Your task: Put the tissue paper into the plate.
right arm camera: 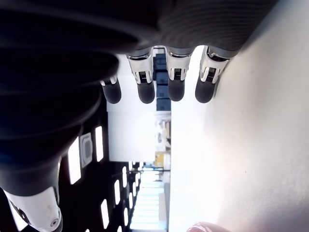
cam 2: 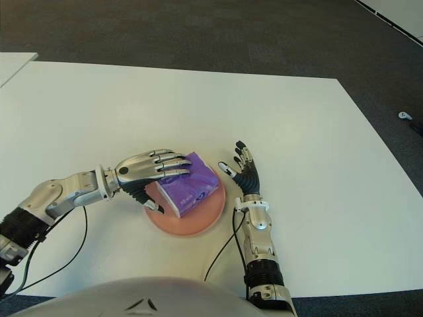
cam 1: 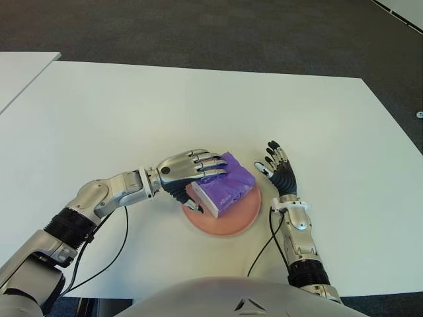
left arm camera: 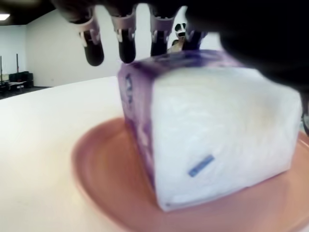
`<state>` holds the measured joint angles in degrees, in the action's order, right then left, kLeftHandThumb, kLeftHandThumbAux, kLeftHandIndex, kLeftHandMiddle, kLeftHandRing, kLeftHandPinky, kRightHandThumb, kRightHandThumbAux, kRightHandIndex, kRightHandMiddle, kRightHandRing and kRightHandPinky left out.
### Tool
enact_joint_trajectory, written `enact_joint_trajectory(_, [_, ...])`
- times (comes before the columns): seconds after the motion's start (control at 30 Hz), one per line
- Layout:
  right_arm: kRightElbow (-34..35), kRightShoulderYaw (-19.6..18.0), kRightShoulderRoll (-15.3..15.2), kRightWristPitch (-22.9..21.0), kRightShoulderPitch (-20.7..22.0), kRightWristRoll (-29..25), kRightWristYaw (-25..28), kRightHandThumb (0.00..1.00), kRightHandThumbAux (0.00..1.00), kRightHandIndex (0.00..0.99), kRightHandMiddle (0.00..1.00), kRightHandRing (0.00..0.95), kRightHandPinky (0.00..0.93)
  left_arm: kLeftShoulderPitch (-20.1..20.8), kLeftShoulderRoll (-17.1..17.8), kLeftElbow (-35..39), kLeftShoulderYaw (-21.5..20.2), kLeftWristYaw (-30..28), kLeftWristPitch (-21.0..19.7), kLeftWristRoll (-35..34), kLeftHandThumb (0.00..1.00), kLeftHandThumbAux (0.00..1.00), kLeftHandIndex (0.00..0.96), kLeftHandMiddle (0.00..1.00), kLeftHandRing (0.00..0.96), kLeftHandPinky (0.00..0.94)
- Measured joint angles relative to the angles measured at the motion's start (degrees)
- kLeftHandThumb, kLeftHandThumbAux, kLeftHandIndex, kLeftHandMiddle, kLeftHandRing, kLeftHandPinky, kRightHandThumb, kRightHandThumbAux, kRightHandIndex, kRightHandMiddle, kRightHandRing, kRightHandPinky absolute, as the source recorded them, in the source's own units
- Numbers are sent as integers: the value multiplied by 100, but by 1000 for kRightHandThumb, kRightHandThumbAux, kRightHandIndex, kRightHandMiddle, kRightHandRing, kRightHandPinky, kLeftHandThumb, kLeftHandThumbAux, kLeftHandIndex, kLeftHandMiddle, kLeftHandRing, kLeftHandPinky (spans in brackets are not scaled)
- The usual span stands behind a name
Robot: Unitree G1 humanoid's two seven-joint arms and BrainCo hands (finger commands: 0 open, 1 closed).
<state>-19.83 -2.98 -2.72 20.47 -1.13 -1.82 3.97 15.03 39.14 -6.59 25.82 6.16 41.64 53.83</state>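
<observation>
A purple-and-white tissue paper pack (cam 1: 232,188) sits in the pink plate (cam 1: 231,223) near the table's front edge. My left hand (cam 1: 198,173) reaches over it from the left, its fingers (left arm camera: 94,50) stretched out straight across the pack's top and the thumb beside the pack's near left end. In the left wrist view the pack (left arm camera: 212,140) stands on the plate (left arm camera: 101,169) with the fingers just above it, not curled round it. My right hand (cam 1: 281,172) shows to the right of the plate, its fingers (right arm camera: 176,82) spread and holding nothing.
The white table (cam 1: 132,112) stretches far to the back and both sides. Black cables (cam 1: 125,231) hang from both forearms near the front edge. A second white table (cam 1: 20,69) stands at the far left, with dark carpet (cam 1: 198,26) beyond.
</observation>
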Motion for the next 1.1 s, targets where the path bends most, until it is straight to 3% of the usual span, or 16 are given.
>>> enact_joint_trajectory(0.23, [-42, 1, 2, 23, 30, -16, 9, 0, 682, 0, 0, 0, 0, -14, -26, 67, -186, 10, -46, -135, 76, 347, 0, 0, 0, 0])
enact_joint_trajectory(0.33, [-61, 2, 2, 73, 37, -14, 8, 0, 679, 0, 0, 0, 0, -18, -9, 101, -439, 49, 75, -545, 81, 348, 0, 0, 0, 0])
enact_joint_trajectory(0.57, [-111, 2, -10, 229, 132, -1, 4, 0, 663, 0, 0, 0, 0, 46, 225, 347, -1124, -392, 98, -2310, 147, 346, 0, 0, 0, 0])
enact_joint_trajectory(0.73, [-161, 2, -35, 315, 178, 6, 4, 0, 652, 0, 0, 0, 0, 46, 223, 429, -1341, -799, 36, -3554, 184, 378, 0, 0, 0, 0])
enact_joint_trajectory(0.87, [-252, 2, -48, 346, 191, 10, 5, 2, 652, 0, 0, 0, 0, 85, 40, 296, -1499, -1035, 14, -4517, 178, 400, 0, 0, 0, 0])
enact_joint_trajectory(1.1, [-245, 17, -56, 346, 254, 9, 5, 7, 655, 0, 0, 0, 0, 154, -398, 303, -1877, -1441, -481, -6230, 183, 419, 0, 0, 0, 0])
